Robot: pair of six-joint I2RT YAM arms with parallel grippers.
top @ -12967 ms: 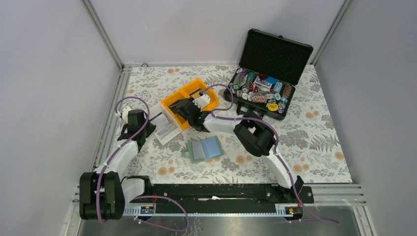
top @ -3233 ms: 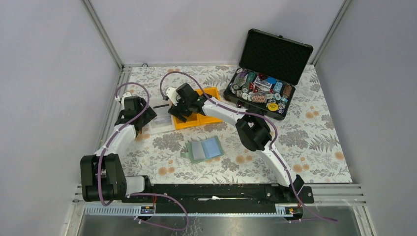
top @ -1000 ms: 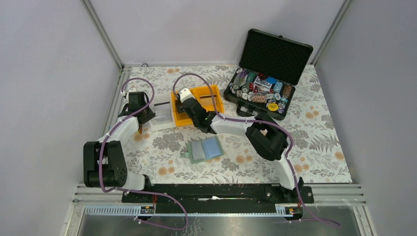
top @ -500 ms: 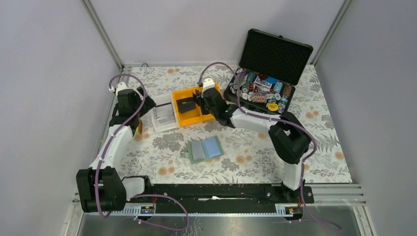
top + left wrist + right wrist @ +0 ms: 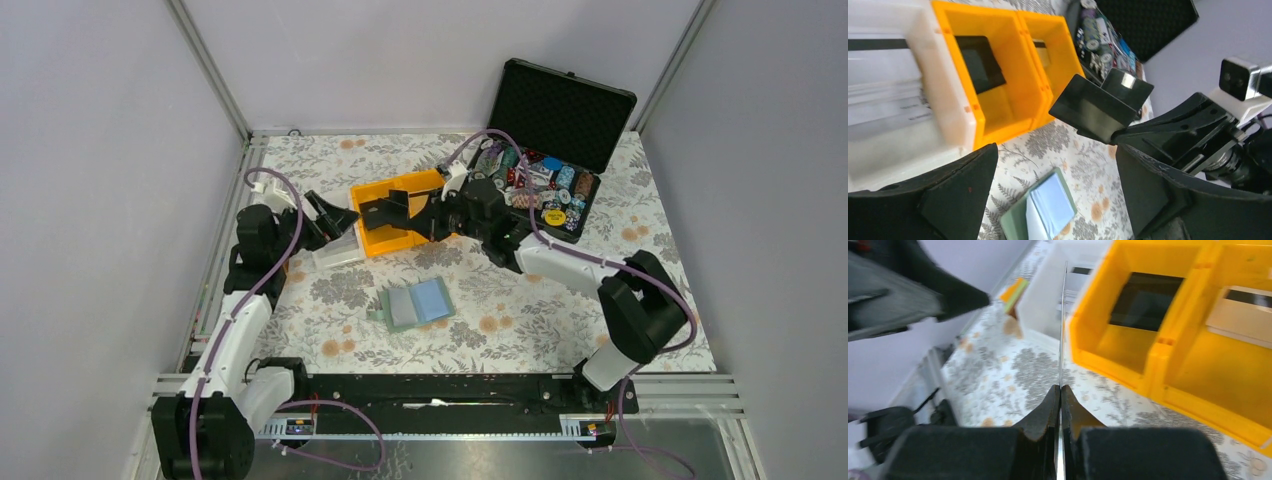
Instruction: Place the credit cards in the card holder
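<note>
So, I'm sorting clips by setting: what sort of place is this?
Probably a robotics lab test cell, not a home: plain walls held by aluminium frame posts, robot arms bolted to a rail, and a floral-clothed table.

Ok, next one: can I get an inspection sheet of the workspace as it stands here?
Surface: floral table cover, no spills seen.
Job's things: card holder lies open on the table, pockets up. Held black card is in the air over the yellow bin, perhaps with a second card behind it. Another black card and a tan card lie in that bin.
Clutter: white bin, open black case of poker chips, orange-and-green block.
Grippers: right gripper shut on the held black card; left gripper open, empty.
Cables: purple cables loop over both arms, no snag seen.
Surroundings: grey walls, nothing else seen.
</note>
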